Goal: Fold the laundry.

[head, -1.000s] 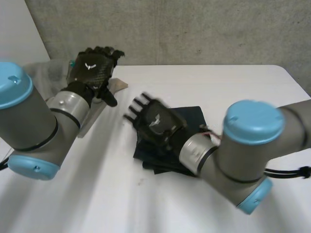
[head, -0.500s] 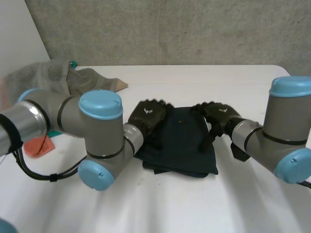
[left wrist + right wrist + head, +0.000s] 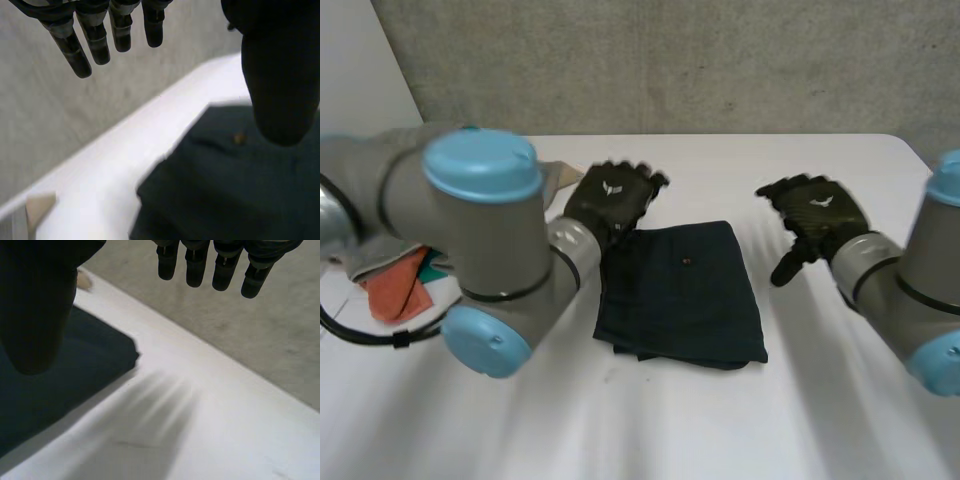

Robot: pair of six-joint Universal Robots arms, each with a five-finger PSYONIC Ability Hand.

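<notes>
L hand fingers straight, empty, at corner of folded navy garment | R hand relaxed, empty, garment apart beside thumb | step: fold looks done | next: prob. fetch orange cloth

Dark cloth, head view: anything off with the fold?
Slightly. The dark cloth lies flat, but its near edge is ragged: lower layers stick out at the near left corner. The left hand and right hand are open.
</notes>
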